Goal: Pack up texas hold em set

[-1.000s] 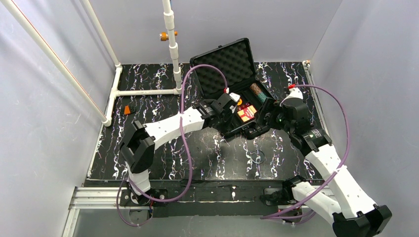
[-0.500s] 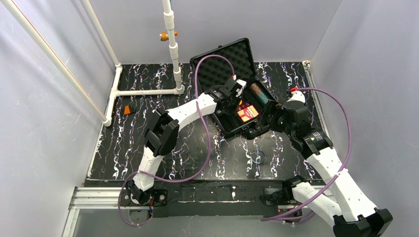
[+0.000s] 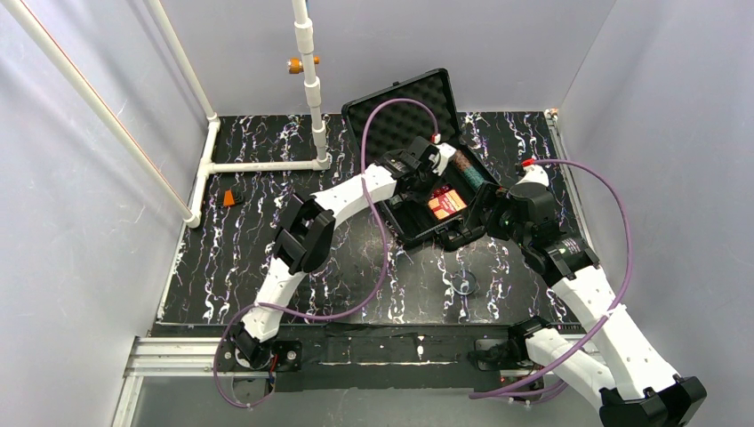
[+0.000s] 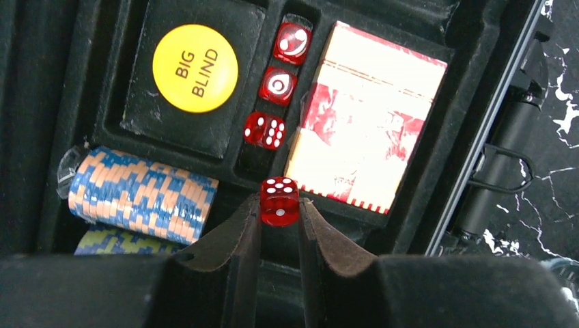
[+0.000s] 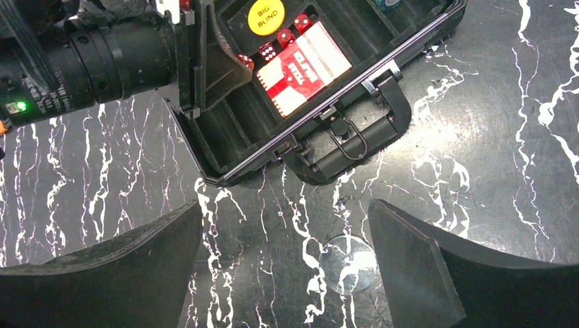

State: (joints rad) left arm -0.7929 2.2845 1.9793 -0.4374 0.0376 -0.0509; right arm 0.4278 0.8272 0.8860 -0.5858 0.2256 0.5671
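1. Marbled black worktop [image 3: 267, 231], black hard plastic case [image 3: 400, 111] open.
2. Left gripper [image 4: 278, 209] pinches small red die [image 4: 279, 199], just short of narrow dice slot [image 4: 252, 162]'s empty near end.
3. Right gripper [image 5: 283, 253] gapes empty beside case.

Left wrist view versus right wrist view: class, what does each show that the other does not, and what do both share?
Only the left wrist view: a blue-and-tan chip stack. Only the right wrist view: the open right gripper. Both: the left gripper shut on a red die, the BIG BLIND disc, the card box and the case handle.
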